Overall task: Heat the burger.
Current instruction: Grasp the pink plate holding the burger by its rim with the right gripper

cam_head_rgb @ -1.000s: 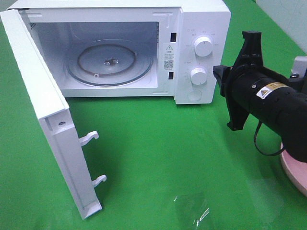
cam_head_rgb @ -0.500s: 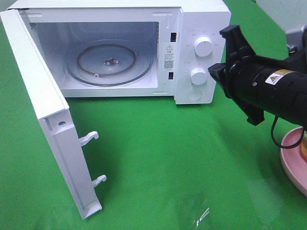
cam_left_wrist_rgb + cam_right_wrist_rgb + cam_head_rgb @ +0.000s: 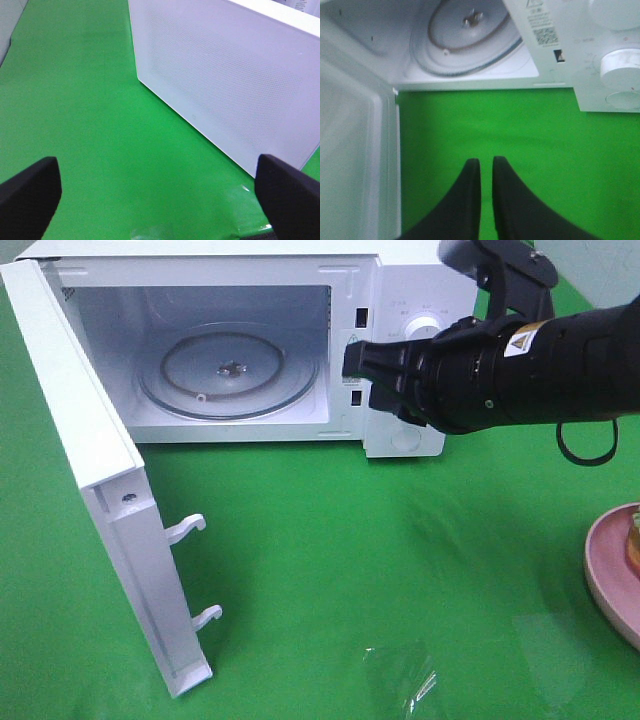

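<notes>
Microwave (image 3: 395, 300) on green cloth (image 3: 350, 570), door (image 3: 80, 440) swung open. Your right gripper (image 3: 352, 360) hovers before its front — jaws almost together, gripping nothing. Your left gripper (image 3: 160, 200) stands wide near the door's outer face. At far right the burger (image 3: 635, 540) rests on the pink plate (image 3: 605, 570) — only a sliver shows.

Bright, even overhead light. A glare patch shines on the green cloth (image 3: 330, 570). Past the right gripper's (image 3: 486, 162) fingers, the microwave (image 3: 560, 30) looks soft and smeary; the left gripper's (image 3: 157, 170) fingers are dark, out-of-focus blobs.
</notes>
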`<state>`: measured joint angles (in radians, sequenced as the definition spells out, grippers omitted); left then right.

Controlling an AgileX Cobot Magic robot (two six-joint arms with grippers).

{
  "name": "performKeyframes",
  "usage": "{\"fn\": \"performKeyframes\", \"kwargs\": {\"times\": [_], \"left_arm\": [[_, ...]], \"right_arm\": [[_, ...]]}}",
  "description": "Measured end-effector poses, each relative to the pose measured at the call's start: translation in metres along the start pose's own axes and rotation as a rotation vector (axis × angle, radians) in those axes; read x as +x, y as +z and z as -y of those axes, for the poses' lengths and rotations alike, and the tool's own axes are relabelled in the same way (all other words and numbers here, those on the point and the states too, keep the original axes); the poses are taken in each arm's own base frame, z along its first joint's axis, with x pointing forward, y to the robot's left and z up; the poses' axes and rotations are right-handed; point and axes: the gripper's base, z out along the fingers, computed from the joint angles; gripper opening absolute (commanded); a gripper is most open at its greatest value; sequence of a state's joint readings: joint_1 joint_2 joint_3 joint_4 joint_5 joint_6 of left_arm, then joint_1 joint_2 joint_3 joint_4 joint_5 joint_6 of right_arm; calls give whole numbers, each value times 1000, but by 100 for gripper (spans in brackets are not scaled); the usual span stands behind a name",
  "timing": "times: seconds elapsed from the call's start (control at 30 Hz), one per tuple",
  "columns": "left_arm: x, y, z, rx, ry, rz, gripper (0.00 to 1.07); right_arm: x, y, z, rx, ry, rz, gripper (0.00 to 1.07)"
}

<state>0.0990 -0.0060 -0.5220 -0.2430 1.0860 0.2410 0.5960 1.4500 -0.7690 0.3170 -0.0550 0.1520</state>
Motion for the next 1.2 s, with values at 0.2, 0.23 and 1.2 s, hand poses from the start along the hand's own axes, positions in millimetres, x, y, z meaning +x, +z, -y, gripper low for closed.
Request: {"fn": "performKeyframes", "kwargs": {"times": [0.2, 0.23, 1.2], "left_arm": [[0, 0, 0, 0, 0, 0, 98], [0, 0, 0, 0, 0, 0, 98], [0, 0, 0, 0, 0, 0, 98]], "right_arm": [[-2, -3, -6, 17, -211, -181, 12], [-2, -5, -5, 38, -273, -251, 12], [-15, -41, 73, 403, -368, -728, 90]]}}
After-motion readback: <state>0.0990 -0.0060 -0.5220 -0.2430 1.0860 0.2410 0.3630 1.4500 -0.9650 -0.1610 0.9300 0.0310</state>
